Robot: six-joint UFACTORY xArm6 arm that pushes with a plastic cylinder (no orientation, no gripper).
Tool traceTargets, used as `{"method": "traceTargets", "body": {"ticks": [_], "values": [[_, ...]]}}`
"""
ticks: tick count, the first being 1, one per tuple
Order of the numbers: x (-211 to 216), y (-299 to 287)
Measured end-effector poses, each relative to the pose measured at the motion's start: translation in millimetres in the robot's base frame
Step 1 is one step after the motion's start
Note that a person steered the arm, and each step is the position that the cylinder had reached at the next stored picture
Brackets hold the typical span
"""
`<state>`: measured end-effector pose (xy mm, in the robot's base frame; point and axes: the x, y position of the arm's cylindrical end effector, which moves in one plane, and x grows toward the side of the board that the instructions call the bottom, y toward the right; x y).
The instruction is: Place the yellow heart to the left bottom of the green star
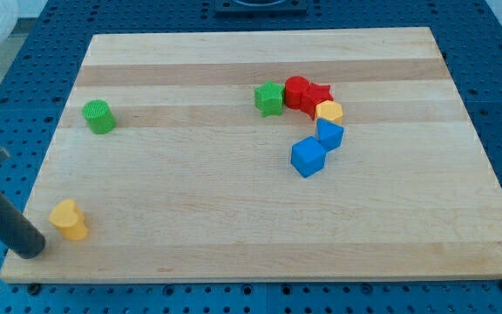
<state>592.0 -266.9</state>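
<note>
My tip (31, 250) sat at the bottom left corner of the wooden worktop (234, 227). The tool was just a dark rod, so it had nothing to open or close, and it held nothing. The yellow heart (69, 219) lay just to the right of my tip, close by, but I could not tell if they touched. Farther up from the yellow heart was a round green block (99, 116). The green star (269, 98) was well away, up and to the right of the heart. A red block (297, 92) touched the star's right side, with a red star (317, 95) next. Below those sat a small yellow block (329, 112) and two blue blocks (329, 134) (308, 157).
</note>
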Motion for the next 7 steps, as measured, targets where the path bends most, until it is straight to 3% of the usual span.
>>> {"method": "traceTargets", "body": {"ticks": [7], "values": [[-129.7,147.9]]}}
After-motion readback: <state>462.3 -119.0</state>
